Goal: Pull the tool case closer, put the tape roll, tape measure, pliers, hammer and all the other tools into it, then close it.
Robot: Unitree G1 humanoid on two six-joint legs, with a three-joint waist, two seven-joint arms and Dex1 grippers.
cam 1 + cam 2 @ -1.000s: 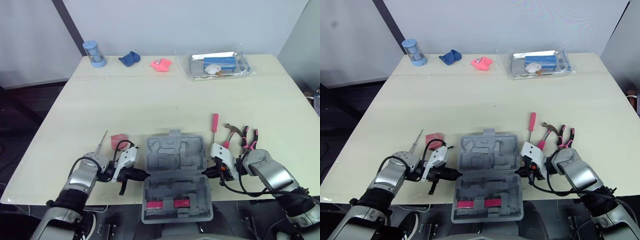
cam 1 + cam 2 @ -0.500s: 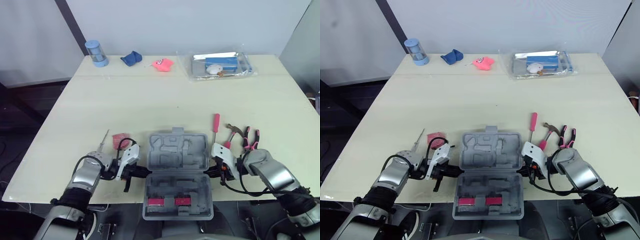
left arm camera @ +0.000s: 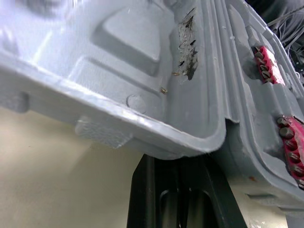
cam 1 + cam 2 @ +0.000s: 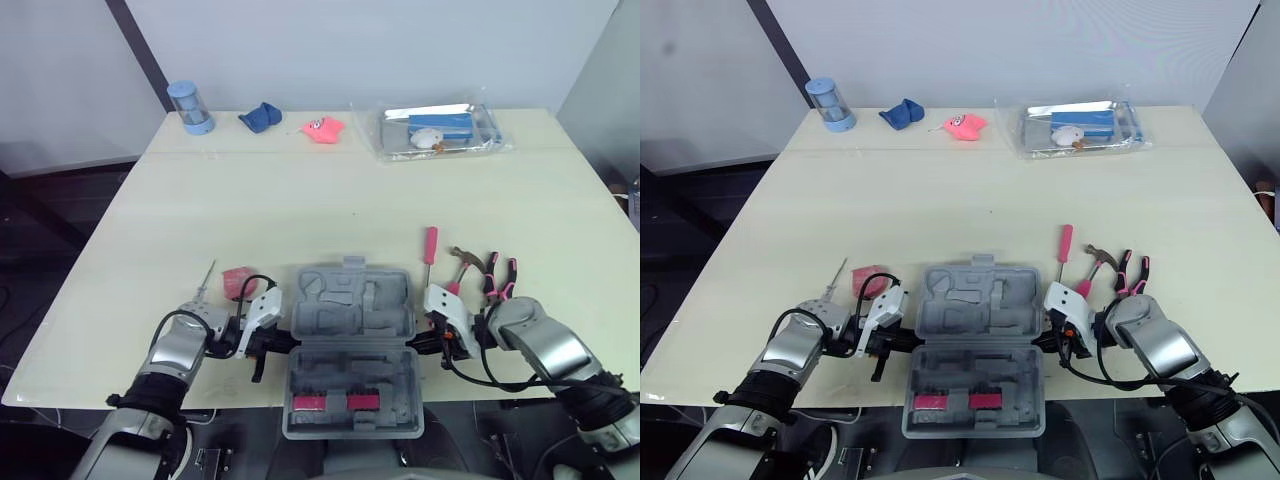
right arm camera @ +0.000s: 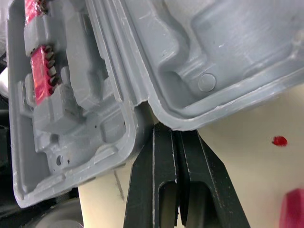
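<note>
Tool case [image 4: 352, 312] open at the near edge of the table [image 4: 300, 200], one gray half flat on the top, the other half past the edge with two red bit strips [image 4: 345, 402] in it. Left gripper [image 4: 278, 344] at the case's left end by the hinge, black fingers [image 3: 152, 199] drawn together, tips tucked under the case rim, nothing seen between them. Right gripper [image 4: 427, 345] at the case's right end by the hinge, fingers [image 5: 164, 180] pressed together with a thin slit between, tips against the corner where the two halves meet. Just right of the case and apart from it: red screwdriver [image 4: 430, 245], hammer [image 4: 462, 268], pink-handled pliers [image 4: 500, 278]. To the left: thin screwdriver [image 4: 203, 282] and small pink item [image 4: 238, 280], too small to identify. Along the far edge: blue cylinder [image 4: 188, 107], blue cloth [image 4: 260, 117], pink toy [image 4: 322, 129], clear bag [image 4: 435, 130].
</note>
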